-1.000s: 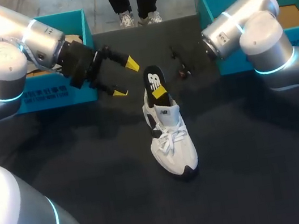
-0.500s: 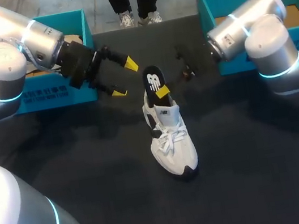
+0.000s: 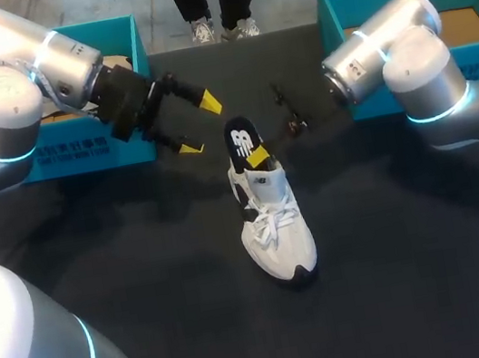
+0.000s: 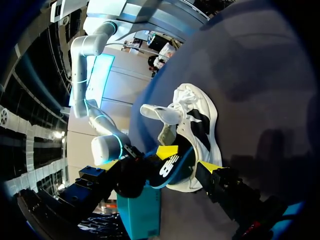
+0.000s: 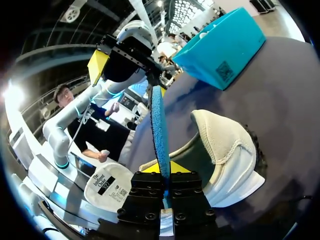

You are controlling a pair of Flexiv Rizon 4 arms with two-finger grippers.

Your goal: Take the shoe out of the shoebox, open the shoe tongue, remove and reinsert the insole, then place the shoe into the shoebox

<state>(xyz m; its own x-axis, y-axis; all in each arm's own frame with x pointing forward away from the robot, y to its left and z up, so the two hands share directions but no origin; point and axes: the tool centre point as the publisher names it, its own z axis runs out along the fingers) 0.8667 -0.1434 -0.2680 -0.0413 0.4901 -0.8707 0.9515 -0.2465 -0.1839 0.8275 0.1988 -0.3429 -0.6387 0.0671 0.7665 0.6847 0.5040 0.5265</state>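
White shoe (image 3: 275, 228) | black trim | insole (image 3: 239, 135) black, blue-edged, upright

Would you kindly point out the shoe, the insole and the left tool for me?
shoe (image 3: 278, 235): head view, on the white forefoot just past the laces.
insole (image 3: 238, 135): head view, on its black face above the heel opening.
left tool (image 3: 199, 125): head view, midway between its two yellow tips.
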